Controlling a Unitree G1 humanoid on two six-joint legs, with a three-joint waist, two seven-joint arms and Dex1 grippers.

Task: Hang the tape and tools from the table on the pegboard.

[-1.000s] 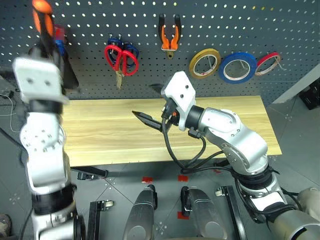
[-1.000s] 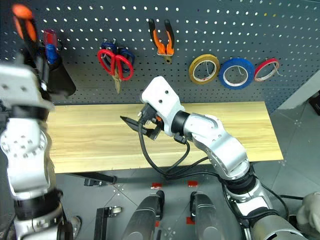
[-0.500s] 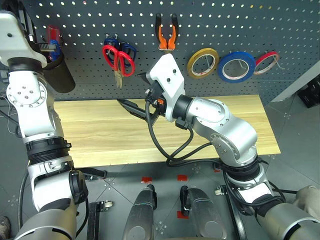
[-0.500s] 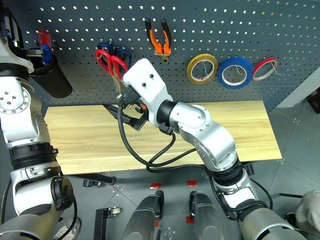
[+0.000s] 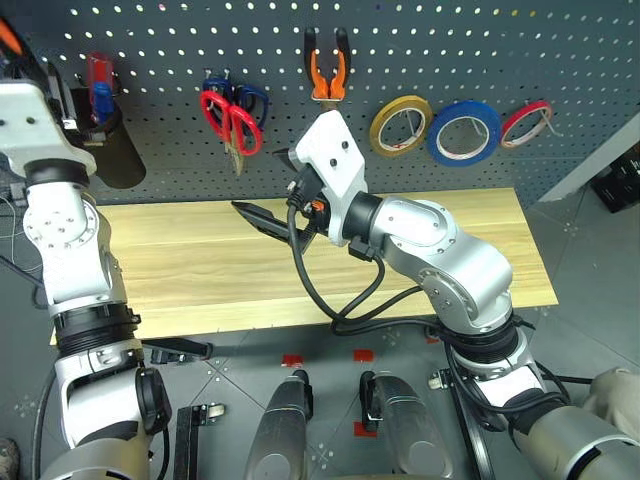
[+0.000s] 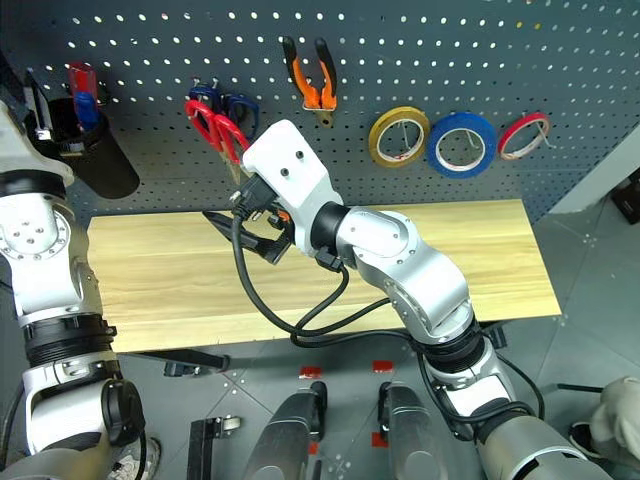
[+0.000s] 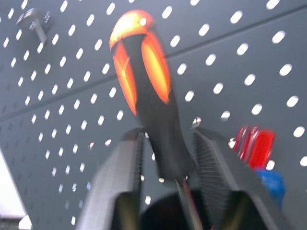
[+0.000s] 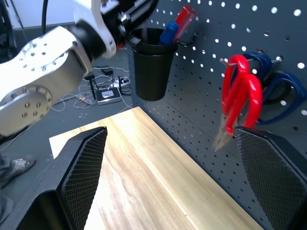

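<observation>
At the far left, the left pincer [image 7: 165,158] stands over a black cup [image 6: 92,160] on the pegboard [image 5: 520,50], fingers loosening around the screwdriver [image 7: 146,91]. The right pincer [image 5: 268,215] waits spread apart above the table [image 5: 200,280]. Next, likely: let go, withdraw.

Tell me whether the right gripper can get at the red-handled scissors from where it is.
Probably yes. The right gripper stands open just below the red-handled scissors hanging on the pegboard, with nothing between them.
</observation>
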